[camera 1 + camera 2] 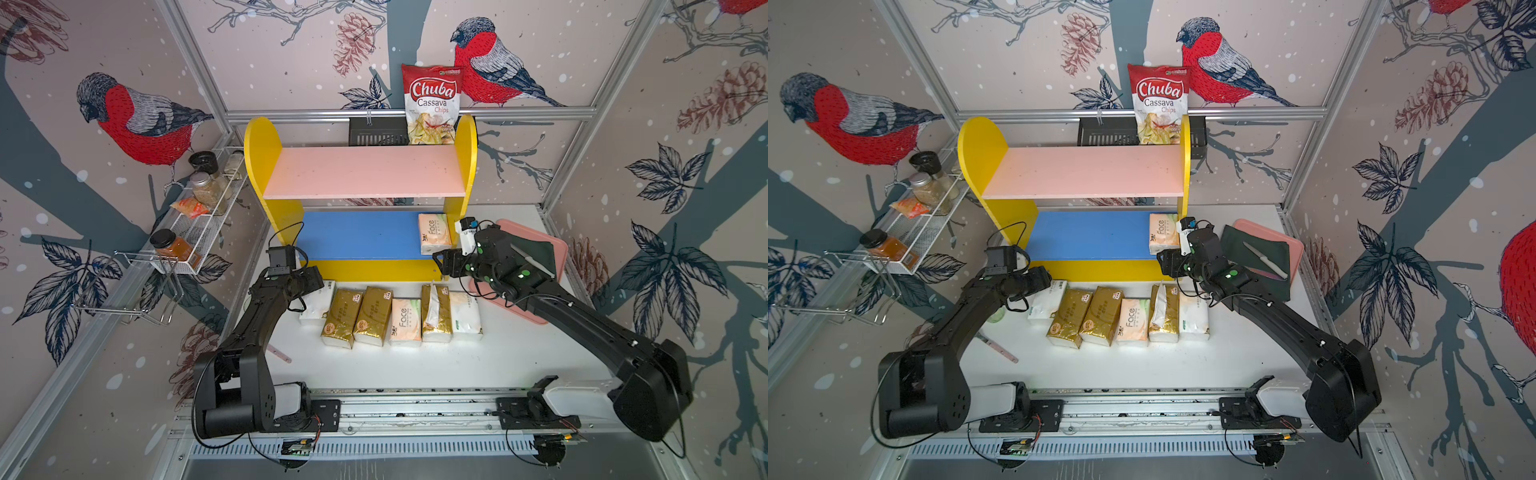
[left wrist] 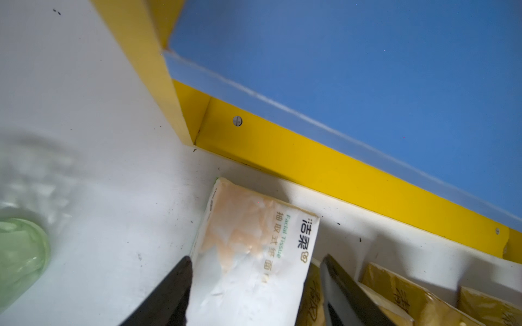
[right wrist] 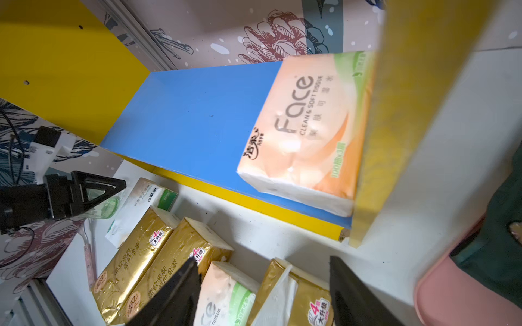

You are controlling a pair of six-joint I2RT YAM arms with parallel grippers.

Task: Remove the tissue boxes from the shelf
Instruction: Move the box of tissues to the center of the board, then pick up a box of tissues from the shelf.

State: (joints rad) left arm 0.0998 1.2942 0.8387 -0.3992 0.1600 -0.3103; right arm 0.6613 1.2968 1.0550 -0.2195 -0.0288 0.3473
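Beside the shelf's yellow side point(image 1: 467, 166) lies one Face pack point(image 1: 434, 232).

Bright even light, soft shadows, fisheye warp

Pale wallpapered walls point(image 1: 291, 62) printed with red-breasted birds, pine cones and dark leaves are enclosing a flat white tabletop point(image 1: 457, 361), with silver aluminium frame rails point(image 1: 316, 114) running along the corners.

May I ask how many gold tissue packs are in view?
3 gold packs on the table before the shelf: two side by side, one between a Face pack and a white pack.
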